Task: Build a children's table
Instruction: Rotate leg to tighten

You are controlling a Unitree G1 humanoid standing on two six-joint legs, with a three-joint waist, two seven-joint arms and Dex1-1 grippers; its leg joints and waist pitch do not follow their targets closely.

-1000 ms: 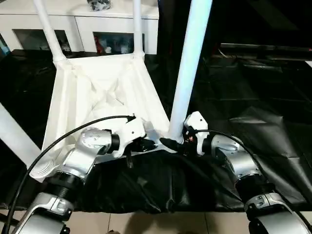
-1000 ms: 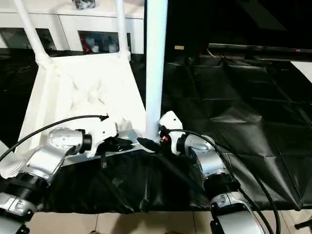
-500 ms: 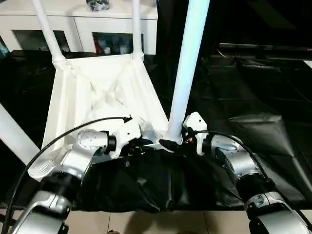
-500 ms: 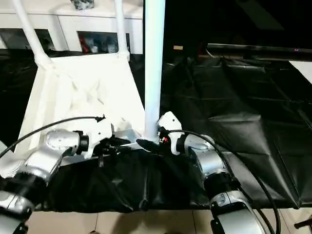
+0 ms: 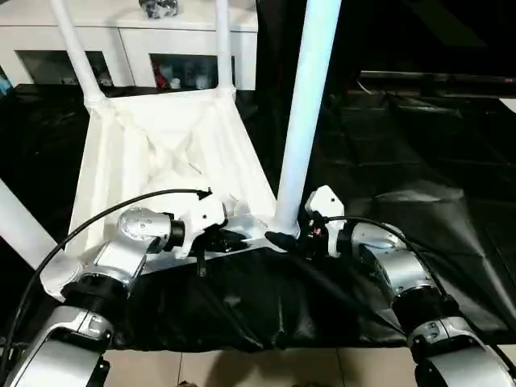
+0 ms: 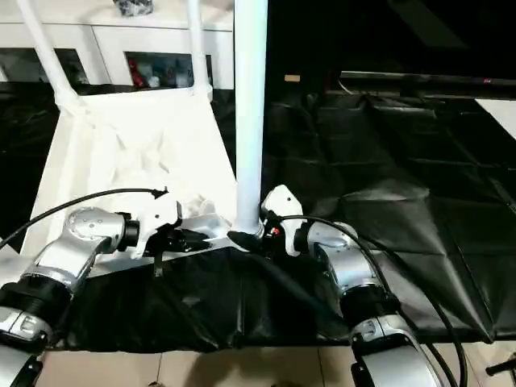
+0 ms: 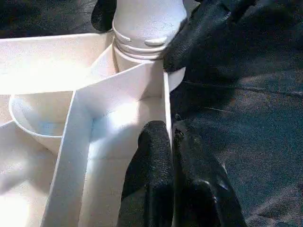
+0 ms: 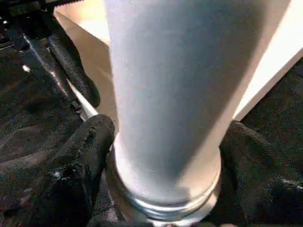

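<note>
The children's table top (image 5: 161,153) lies upside down on black cloth, ribbed underside up. Two white legs (image 5: 76,48) stand in its far corners, and another leg (image 5: 16,226) slants past its near left corner. A fourth leg (image 5: 306,105) stands upright in the near right corner socket (image 7: 142,42). My right gripper (image 5: 284,237) is closed around this leg's base, one finger (image 8: 80,156) on each side of it. My left gripper (image 7: 170,156) is shut on the thin near rim (image 7: 166,109) just beside that socket.
A white glass-doored cabinet (image 5: 161,48) stands behind the table. Wrinkled black cloth (image 5: 419,161) covers the ground to the right and front, ending at pale floor tiles (image 5: 242,363) by my arms. A dark flat unit (image 5: 435,81) lies at the back right.
My left forearm has shifted a little to the left, its fingers staying at the near rim. The right gripper keeps its hold at the leg's base.
</note>
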